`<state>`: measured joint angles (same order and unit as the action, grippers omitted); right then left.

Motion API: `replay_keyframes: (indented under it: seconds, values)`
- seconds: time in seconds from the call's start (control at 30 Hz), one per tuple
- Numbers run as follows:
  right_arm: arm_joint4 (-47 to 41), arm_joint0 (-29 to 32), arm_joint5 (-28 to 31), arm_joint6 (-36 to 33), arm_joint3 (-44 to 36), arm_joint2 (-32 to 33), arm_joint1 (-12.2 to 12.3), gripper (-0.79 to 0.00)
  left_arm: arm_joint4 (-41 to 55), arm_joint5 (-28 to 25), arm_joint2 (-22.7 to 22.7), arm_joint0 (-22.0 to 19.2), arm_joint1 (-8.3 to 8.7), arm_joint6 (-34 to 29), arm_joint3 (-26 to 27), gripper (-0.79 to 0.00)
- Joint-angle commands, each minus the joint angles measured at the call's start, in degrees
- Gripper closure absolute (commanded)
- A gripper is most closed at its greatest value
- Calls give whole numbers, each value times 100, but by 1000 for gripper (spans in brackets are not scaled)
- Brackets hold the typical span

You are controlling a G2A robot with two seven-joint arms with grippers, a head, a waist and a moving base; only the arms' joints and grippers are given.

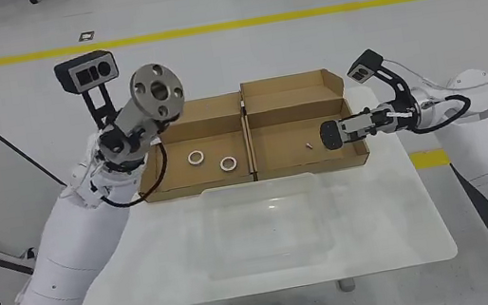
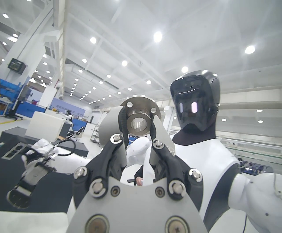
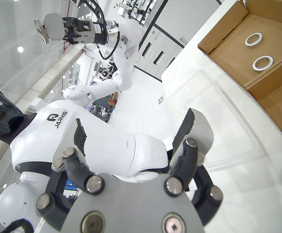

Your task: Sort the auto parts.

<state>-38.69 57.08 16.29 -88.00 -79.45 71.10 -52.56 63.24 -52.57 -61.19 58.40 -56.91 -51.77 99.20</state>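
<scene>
Left wrist view: left gripper [image 2: 137, 123] clamps the flange [image 2: 141, 102] by its hub. Best lowered level into a box [image 1: 204, 111]; right gripper [image 3: 134, 121] gapes empty.

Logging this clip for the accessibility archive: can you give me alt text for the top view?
The left gripper holds a metal flange raised above a cardboard box containing two white rings. The open right gripper hangs over the neighbouring box, which holds one small part. A clear tray sits on the white table nearer the robot.
</scene>
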Motion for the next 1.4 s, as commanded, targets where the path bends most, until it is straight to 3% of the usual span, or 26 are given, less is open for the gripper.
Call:
replay_keyframes:
  seconds: [0.0, 0.33, 0.77, 0.9, 1.07, 1.23, 1.37]
  values:
    - [0, 0, 0, 0, 0, 0, 0, -785, 328, 101, -38, 9, -29, -95, 50, 0]
    - [0, 0, 0, 0, 0, 0, 0, -785, 1004, 583, -436, 141, -199, -578, 73, 0]
    - [0, 0, 0, 0, 0, 0, 0, -785, -1534, 431, -818, 133, -282, -424, -423, 0]
    - [0, 0, 0, 0, 0, 0, 0, -785, -2155, 454, -865, 178, -301, -154, -364, 0]
    - [0, 0, 0, 0, 0, 0, 0, -785, -1454, 363, -719, 277, -363, -36, -103, 0]
    - [0, 0, 0, 0, 0, 0, 0, -785, -101, 463, -636, 279, -419, -457, 82, 0]
    - [0, 0, 0, 0, 0, 0, 0, -785, 459, 668, -736, 301, -469, -663, 187, 0]
